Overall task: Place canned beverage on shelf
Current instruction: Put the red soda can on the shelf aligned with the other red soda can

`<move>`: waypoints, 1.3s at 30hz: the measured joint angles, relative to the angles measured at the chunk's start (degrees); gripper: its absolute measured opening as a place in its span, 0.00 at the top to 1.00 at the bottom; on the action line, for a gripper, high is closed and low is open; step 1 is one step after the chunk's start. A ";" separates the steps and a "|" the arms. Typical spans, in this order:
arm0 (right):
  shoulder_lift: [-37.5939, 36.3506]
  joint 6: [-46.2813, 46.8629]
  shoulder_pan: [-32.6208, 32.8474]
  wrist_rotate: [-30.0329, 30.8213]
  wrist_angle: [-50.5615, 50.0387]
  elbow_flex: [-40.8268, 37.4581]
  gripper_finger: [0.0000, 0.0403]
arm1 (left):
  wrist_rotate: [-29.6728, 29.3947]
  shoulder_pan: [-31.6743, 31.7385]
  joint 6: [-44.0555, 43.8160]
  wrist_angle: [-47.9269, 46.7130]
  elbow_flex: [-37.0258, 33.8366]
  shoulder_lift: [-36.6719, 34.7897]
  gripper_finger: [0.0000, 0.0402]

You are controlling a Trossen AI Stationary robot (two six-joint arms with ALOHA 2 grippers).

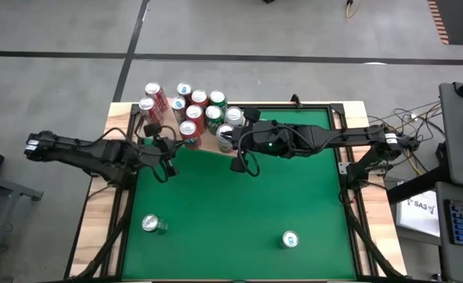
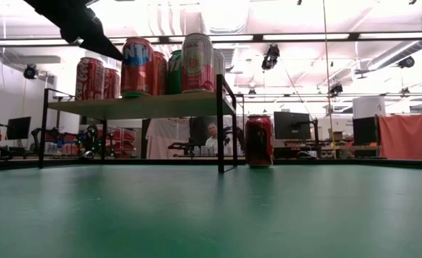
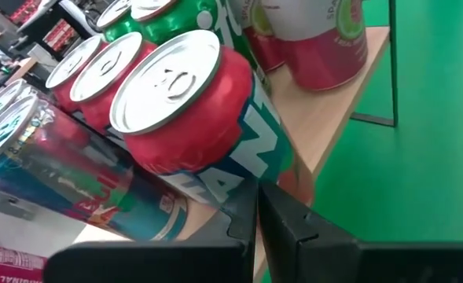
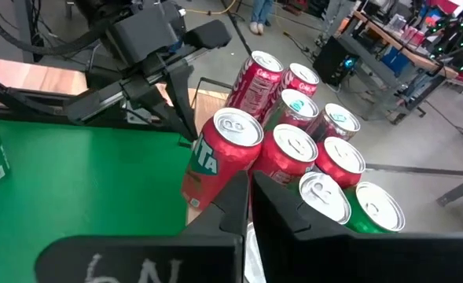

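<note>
- Cans [image 1: 185, 109] cluster on the shelf [image 1: 207, 145] at upper centre-left of the high view.
- Two lone cans [image 1: 152, 225] [image 1: 290, 239] stand on the bench [image 1: 239, 204], lower left and lower right.

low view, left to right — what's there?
Dark arm at top left → shelf loaded with upright cans → shelf's dark end frame → lone red can standing on the green table, right of the shelf.
</note>
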 joint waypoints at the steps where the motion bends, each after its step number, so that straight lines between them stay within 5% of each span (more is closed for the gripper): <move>1: 0.00 0.02 0.00 0.00 -0.03 0.00 0.98 | 0.00 0.19 0.00 0.02 0.00 -0.02 1.00; 26: 0.00 0.02 0.00 0.02 -1.90 0.00 0.98 | -3.15 0.57 -1.08 0.80 0.00 -0.49 1.00; 33: -0.04 -0.02 0.00 0.11 -3.90 0.00 0.98 | 15.20 0.13 -3.07 1.20 0.00 -1.01 1.00; 39: -0.07 -0.04 0.00 0.13 -4.86 0.00 0.98 | 11.09 0.19 -2.96 4.85 -0.84 1.52 1.00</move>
